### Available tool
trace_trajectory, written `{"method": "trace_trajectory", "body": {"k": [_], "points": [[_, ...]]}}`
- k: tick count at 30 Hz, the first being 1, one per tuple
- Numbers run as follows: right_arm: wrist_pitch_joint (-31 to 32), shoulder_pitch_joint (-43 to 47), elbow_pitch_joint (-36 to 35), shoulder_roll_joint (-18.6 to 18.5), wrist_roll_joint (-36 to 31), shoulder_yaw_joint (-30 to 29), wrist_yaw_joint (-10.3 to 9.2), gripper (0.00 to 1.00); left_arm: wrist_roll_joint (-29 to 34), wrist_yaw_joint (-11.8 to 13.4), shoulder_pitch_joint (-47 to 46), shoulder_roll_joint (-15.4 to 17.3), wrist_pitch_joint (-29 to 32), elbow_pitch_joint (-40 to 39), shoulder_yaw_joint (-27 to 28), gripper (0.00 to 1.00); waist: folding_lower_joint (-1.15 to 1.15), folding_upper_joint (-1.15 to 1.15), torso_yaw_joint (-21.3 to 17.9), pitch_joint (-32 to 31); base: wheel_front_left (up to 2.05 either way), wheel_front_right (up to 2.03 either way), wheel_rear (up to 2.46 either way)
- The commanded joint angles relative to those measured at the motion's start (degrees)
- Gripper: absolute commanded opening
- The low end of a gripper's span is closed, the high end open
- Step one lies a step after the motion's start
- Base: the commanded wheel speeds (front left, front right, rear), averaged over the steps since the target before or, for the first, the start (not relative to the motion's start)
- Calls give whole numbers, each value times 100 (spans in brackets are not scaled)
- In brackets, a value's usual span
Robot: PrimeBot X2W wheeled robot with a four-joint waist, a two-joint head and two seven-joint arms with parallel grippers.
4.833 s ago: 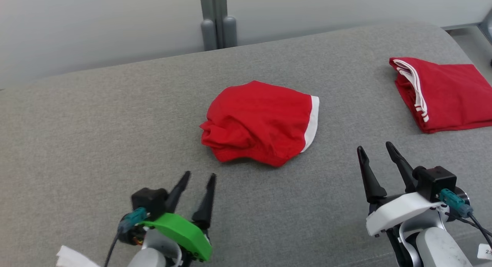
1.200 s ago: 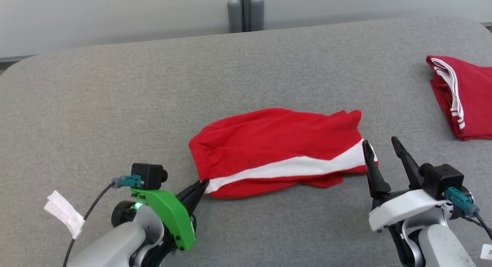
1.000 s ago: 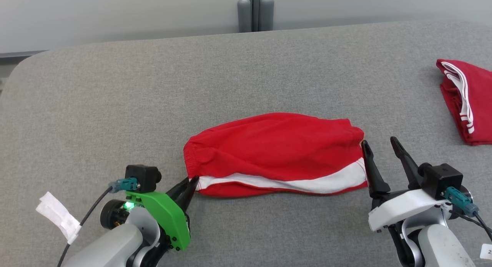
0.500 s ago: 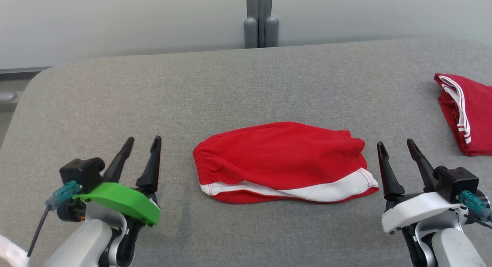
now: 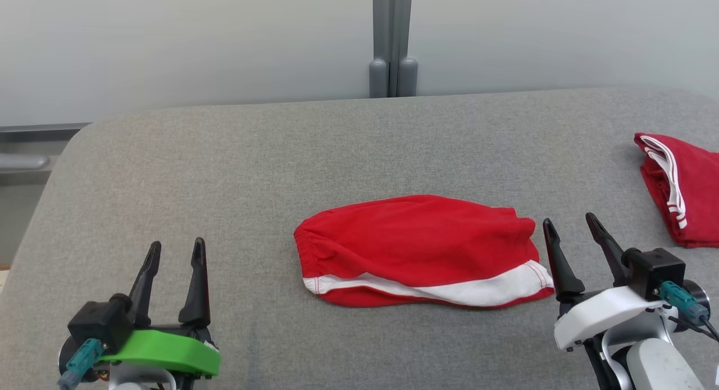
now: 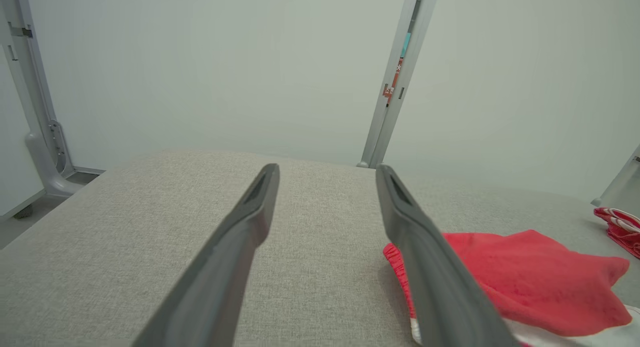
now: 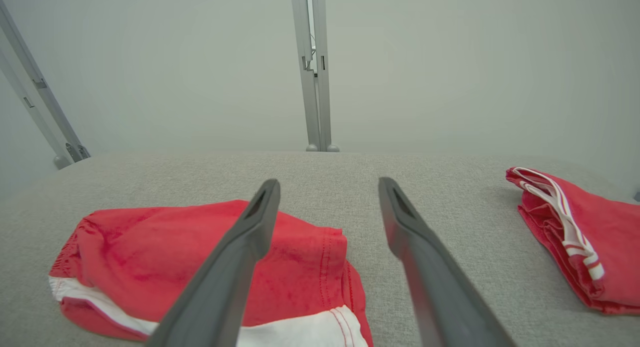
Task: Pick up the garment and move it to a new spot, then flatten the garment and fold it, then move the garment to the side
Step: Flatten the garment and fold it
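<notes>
Shorts (image 5: 421, 249) on padded surface (image 5: 224, 171), between left gripper (image 5: 177, 244) and right gripper (image 5: 568, 219).
The shorts lie flat, well to the right of the left gripper and just left of the right gripper. A folded garment (image 5: 682, 187) lies ahead and to the right of the right gripper, apart from the shorts. A post (image 5: 391, 41) stands beyond the surface's far edge, ahead of both grippers.
</notes>
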Motion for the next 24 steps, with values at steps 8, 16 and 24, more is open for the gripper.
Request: {"method": "trace_trajectory", "body": {"k": [8, 16, 24], "points": [[-174, 94, 304, -31, 45, 21, -10, 100, 546, -430, 173, -353, 2, 505, 400, 100, 0, 0, 52, -138, 0, 0, 0], [-192, 129, 365, 25, 81, -8, -9, 100, 758, -601, 13, -471, 1, 719, 575, 100, 0, 0, 7, -111, 0, 0, 0], [-189, 88, 358, 66, 77, -33, -9, 100, 831, -670, -76, -548, 2, 792, 617, 100, 0, 0, -29, -54, 0, 0, 0]]}}
